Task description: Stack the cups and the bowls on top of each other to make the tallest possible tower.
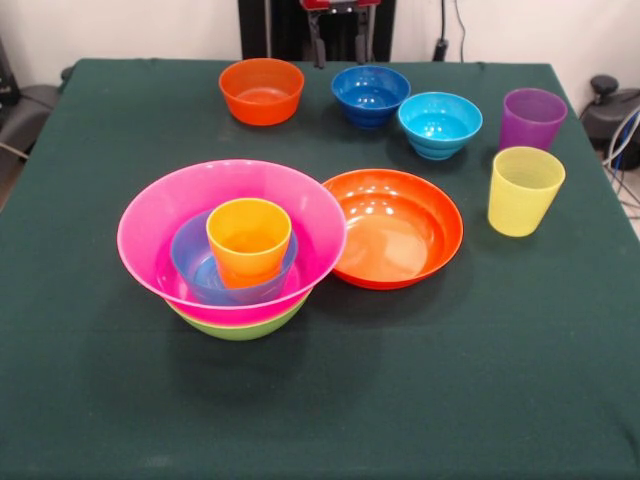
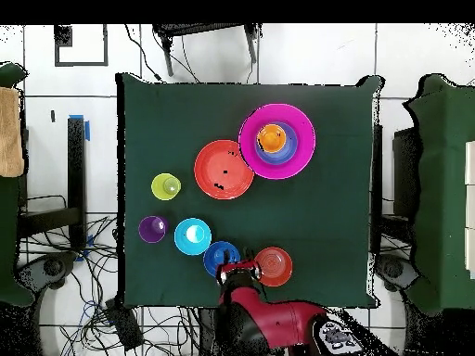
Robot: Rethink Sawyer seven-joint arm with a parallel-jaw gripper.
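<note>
The orange cup (image 1: 248, 240) sat nested atop the tower (image 1: 232, 250); at 12 o'clock, the gripper (image 1: 340, 8) was retracted, jaw state indiscernible.

Front camera faces the robot across the table (image 1: 90, 400); overhead looks straight down.

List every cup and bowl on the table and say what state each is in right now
orange cup: upright, nested in small blue bowl
small blue bowl: inside pink bowl
pink bowl: sits in lime green bowl
shallow orange bowl: loose, empty
yellow cup, purple cup: upright, loose
dark blue bowl, cyan bowl, small orange bowl: loose
</note>
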